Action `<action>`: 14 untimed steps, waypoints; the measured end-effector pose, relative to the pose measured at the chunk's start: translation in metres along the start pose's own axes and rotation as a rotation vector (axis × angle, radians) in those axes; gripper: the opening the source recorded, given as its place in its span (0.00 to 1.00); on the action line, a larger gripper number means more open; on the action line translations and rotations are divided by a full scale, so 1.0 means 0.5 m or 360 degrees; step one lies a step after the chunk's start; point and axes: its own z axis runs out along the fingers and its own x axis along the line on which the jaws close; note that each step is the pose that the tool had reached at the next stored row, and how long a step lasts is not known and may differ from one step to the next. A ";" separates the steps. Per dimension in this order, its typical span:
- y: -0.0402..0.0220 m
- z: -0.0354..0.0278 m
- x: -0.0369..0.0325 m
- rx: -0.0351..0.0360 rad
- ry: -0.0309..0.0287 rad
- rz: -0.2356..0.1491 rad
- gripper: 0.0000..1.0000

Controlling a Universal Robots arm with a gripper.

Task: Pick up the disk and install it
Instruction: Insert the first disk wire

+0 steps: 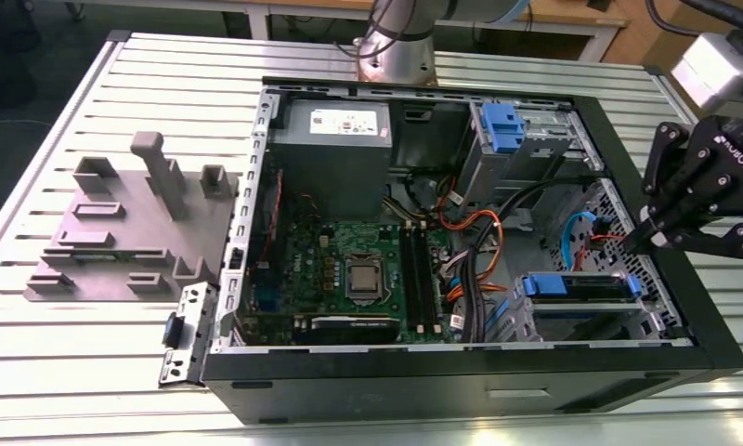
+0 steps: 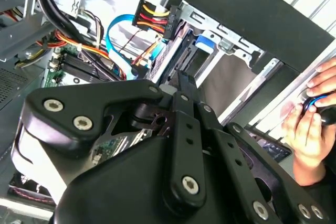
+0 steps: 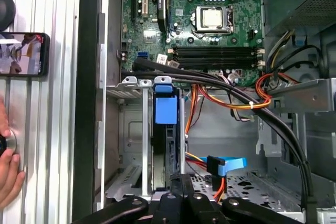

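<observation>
Because the disk [image 1: 579, 286] sits slotted in a bay [image 1: 570, 325] inside the case [image 1: 471, 376], I hold the gripper [image 1: 650, 240] just beside it, fingers [image 2: 184, 85] pressed together and empty, seemingly to push, not grasp.

Open black computer case [image 1: 471, 386] lies on a slatted metal table [image 1: 49, 372], its green motherboard [image 1: 346, 260] exposed. A grey power supply [image 1: 334, 139] sits at the far side, a blue bracket [image 1: 501, 125] to the exterior view's right of it. A grey fixture [image 1: 123, 232] stands just beside the case on the exterior view's left. In the first wrist view, a phone [image 3: 23, 53] lies on the table.
</observation>
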 end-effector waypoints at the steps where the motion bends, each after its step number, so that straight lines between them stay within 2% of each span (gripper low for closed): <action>1: -0.003 0.000 -0.001 -0.0005 0.00050 0.0001 0.11; 2: -0.005 -0.001 -0.002 -0.0009 0.00104 0.0001 0.11; 7: -0.012 0.001 -0.007 -0.0019 0.00215 0.0000 0.11; 9: -0.013 0.002 -0.008 -0.0023 0.00431 0.0001 0.11; 11: -0.014 0.003 -0.010 -0.0027 0.00719 0.0004 0.11; 12: -0.015 0.004 -0.011 -0.0028 0.00825 0.0005 0.11; 14: -0.015 0.005 -0.013 -0.0030 0.00834 0.0005 0.11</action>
